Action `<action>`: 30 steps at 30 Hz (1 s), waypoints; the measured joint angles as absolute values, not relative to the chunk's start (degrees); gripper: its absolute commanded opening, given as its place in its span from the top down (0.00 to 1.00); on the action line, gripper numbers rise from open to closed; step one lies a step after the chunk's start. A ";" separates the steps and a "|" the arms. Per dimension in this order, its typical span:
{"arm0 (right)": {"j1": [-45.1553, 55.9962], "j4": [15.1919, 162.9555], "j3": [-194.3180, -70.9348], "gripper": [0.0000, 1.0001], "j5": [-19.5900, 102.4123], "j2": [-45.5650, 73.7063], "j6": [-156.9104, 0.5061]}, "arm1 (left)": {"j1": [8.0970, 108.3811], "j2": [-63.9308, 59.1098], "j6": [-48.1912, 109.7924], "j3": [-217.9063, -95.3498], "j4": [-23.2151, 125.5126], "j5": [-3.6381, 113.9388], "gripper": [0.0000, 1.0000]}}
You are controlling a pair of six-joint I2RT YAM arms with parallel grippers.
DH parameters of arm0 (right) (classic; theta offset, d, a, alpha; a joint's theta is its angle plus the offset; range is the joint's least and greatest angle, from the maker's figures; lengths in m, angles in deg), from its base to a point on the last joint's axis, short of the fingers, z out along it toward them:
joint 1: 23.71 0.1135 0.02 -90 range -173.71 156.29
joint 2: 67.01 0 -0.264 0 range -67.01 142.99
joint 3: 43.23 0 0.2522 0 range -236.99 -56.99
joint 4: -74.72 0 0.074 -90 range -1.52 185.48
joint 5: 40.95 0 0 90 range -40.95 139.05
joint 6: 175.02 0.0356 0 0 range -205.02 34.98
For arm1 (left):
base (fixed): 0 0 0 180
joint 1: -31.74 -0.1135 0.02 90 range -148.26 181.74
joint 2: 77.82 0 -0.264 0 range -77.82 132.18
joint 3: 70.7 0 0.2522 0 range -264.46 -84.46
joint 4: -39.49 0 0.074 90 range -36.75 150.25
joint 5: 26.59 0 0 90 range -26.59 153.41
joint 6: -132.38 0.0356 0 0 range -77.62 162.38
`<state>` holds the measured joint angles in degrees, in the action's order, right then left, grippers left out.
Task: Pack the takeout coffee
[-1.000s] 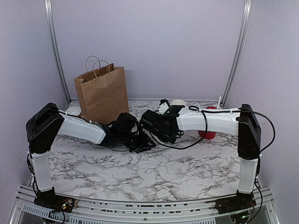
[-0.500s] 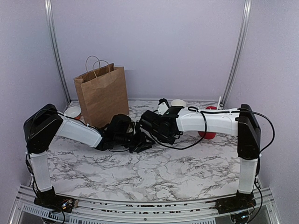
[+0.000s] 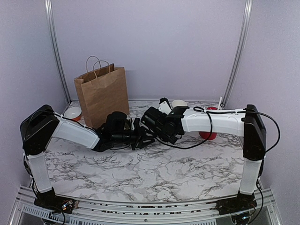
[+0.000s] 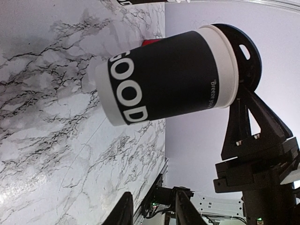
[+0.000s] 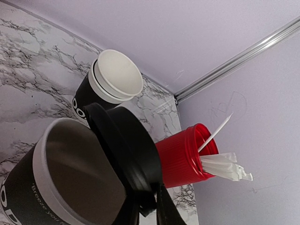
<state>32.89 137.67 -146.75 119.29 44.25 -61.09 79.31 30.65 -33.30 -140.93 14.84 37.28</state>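
The takeout coffee cup [image 4: 164,75], black with white lettering and a white rim, stands on the marble table beyond my left fingertips. My left gripper [image 4: 153,199] is open and holds nothing. The cup's mouth [image 5: 70,173] is uncovered. The round black lid [image 5: 126,145] leans tilted against the rim, pinched at its edge by my right gripper [image 5: 149,211], which is shut on it. The lid [image 4: 243,51] also shows at the cup's top in the left wrist view. From above, both grippers, left [image 3: 137,137] and right [image 3: 150,123], meet at the table's middle and hide the cup.
A brown paper bag [image 3: 102,96] stands upright at the back left, a white bowl [image 3: 72,112] beside it. A nested stack of black cups [image 5: 110,82] and a red cup [image 5: 183,154] holding white sticks [image 5: 225,166] stand at the back right near the wall.
The left arm has drawn back a little to the left. The right gripper has hardly moved with the lid.
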 measured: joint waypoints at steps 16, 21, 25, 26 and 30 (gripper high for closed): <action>33.85 136.71 -146.75 0.86 116.05 45.06 -59.52 | 79.31 42.78 -34.79 -151.09 12.76 37.35 0.69; 34.68 136.66 -146.75 0.84 114.66 45.74 -58.80 | 79.31 43.65 -34.76 -151.13 12.76 37.37 0.69; 35.60 136.77 -146.75 0.83 113.98 47.44 -57.77 | 79.31 44.11 -34.76 -151.26 12.74 37.39 0.69; 35.84 136.90 -146.75 0.83 113.83 47.99 -57.55 | 79.31 44.33 -34.74 -151.29 12.72 37.41 0.69; 36.78 137.45 -146.75 0.82 113.74 49.00 -56.07 | 79.31 45.55 -34.74 -151.29 12.70 37.41 0.69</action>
<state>36.78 137.45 -146.75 113.74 49.00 -56.07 79.31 45.55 -34.74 -151.29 12.70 37.41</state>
